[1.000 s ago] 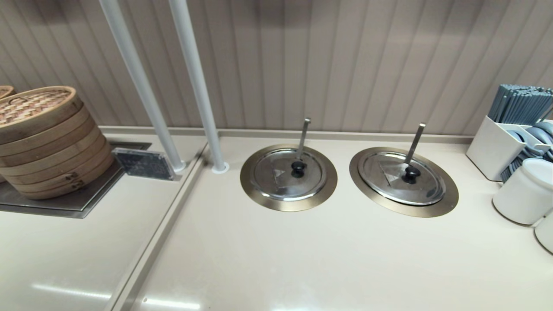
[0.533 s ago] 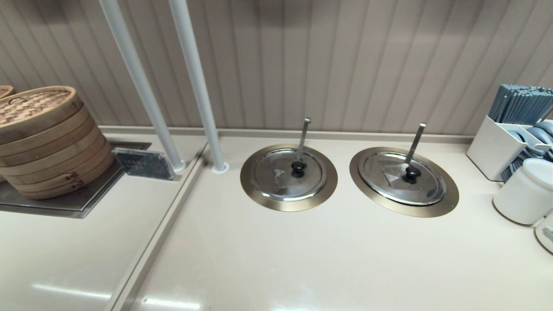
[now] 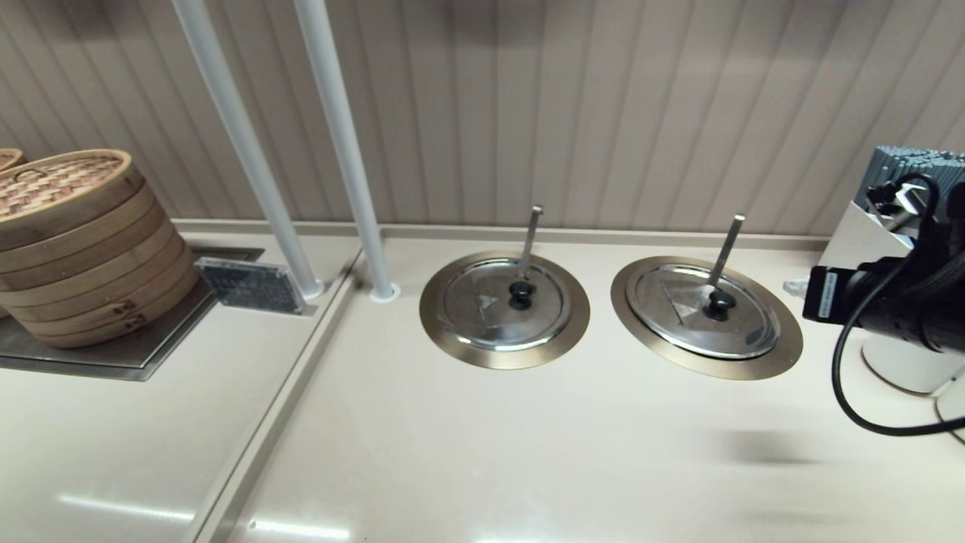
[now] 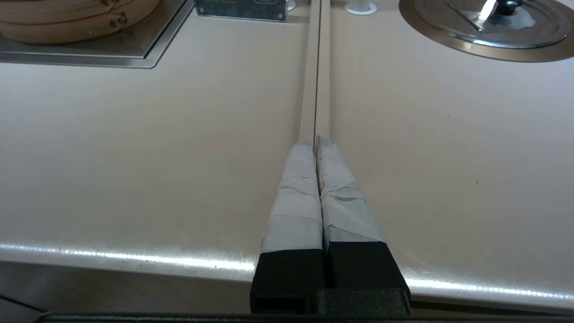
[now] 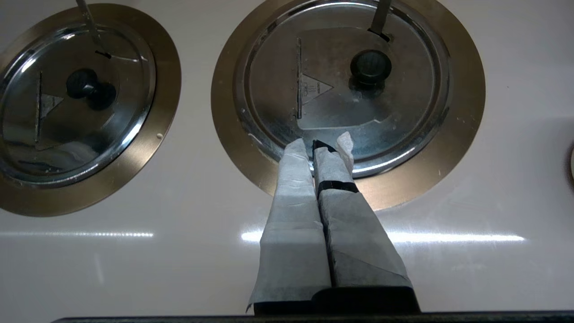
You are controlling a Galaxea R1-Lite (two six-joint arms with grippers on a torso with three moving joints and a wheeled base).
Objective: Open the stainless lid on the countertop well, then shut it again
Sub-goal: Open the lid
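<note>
Beige desk (image 3: 528, 452) lying bare in front; stainless lid (image 3: 703, 311) sitting closed in countertop well (image 3: 784, 332); right gripper (image 5: 326, 146) hovering nearby, fingers pressed together, empty; left gripper (image 4: 315, 142) likewise closed.

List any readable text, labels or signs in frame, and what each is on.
No words can be quoted.
Stainless lid: embossed triangle warning sign, contents unreadable.
Twin lid: same triangle sign, unreadable.
Dark placard beside the bamboo steamer: print too small.
White label on the right arm: too blurred.
</note>
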